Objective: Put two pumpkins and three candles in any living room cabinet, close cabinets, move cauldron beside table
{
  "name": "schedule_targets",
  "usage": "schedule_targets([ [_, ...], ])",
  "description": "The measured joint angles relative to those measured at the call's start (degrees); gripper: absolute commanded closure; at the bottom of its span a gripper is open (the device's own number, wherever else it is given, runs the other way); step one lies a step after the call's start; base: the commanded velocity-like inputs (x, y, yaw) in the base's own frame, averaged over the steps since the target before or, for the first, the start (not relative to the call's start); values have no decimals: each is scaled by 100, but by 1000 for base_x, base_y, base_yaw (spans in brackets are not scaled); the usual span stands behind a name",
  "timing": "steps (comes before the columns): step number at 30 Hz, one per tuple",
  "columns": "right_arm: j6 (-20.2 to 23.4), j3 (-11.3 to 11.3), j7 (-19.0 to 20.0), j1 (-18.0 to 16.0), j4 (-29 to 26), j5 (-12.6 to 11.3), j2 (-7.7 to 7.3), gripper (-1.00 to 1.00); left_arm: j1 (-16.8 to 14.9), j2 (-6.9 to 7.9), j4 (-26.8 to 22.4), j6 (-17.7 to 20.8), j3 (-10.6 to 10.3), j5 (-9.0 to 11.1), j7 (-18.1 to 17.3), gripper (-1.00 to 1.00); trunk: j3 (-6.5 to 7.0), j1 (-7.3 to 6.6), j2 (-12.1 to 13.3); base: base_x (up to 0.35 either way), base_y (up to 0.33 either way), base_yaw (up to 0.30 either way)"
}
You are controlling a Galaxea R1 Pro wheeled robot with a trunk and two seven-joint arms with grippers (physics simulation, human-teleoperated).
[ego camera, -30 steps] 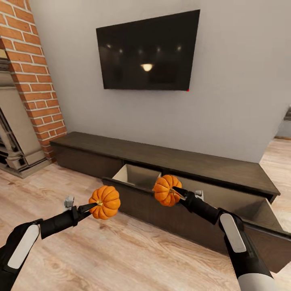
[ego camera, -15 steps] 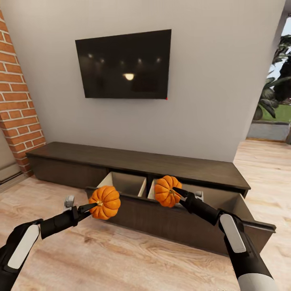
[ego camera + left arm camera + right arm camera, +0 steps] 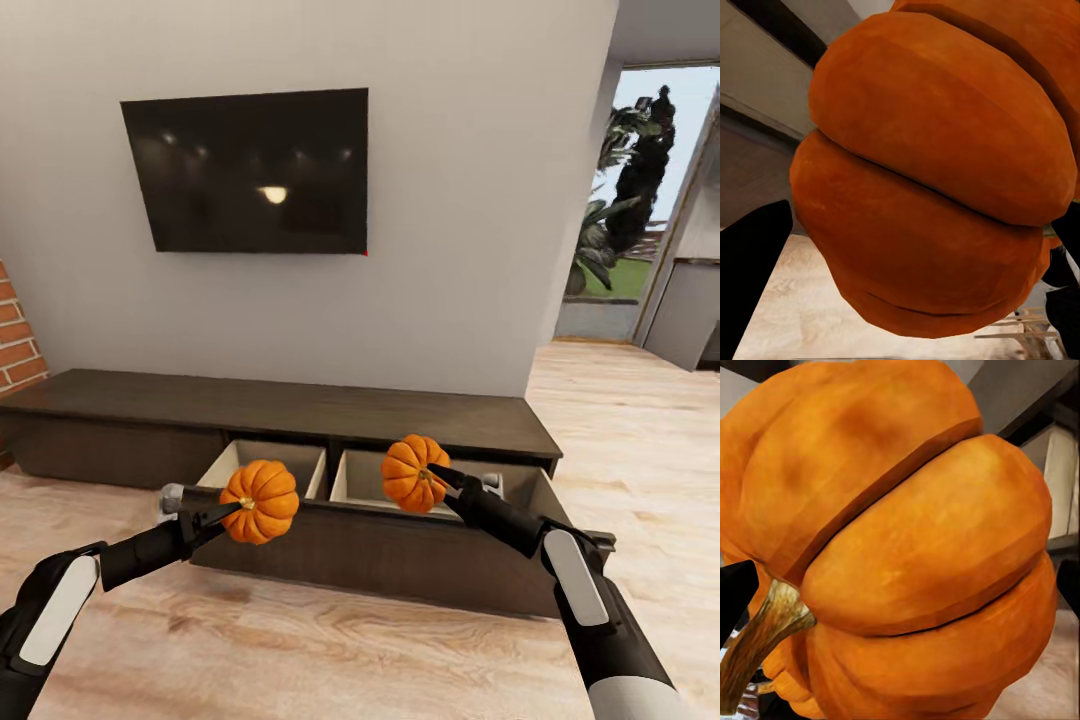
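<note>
The left gripper (image 3: 232,511) and the right gripper (image 3: 438,477) each clamp a pumpkin (image 3: 259,501) (image 3: 413,473) — both held above the cabinet (image 3: 300,405)'s open drawer front edge.

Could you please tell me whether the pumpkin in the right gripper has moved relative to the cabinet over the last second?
Yes. The right pumpkin has shifted rightward along the cabinet, from near the divider to further over the right compartment, though the camera moved too.

A bright orange ribbed pumpkin (image 3: 937,172) sits close against the camera, its deep grooves running between broad lobes. The left claw (image 3: 907,247) has one dark finger (image 3: 750,277) at one edge and another at the opposite edge, pressed to the pumpkin's sides. Pale wood floor (image 3: 795,322) shows beyond it.
</note>
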Motion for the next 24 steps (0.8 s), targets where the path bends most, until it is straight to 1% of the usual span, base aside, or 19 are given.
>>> schedule_targets([
  [12, 1, -9, 7, 0, 82, -7, 0, 100, 0, -2, -3, -7, 0, -2, -5, 100, -31, 0, 0, 0, -9, -270],
  [24, 3, -9, 8, -1, 82, -6, 0, 100, 1, -5, -8, -6, 0, 0, -5, 100, -63, 0, 0, 0, -151, -270],
])
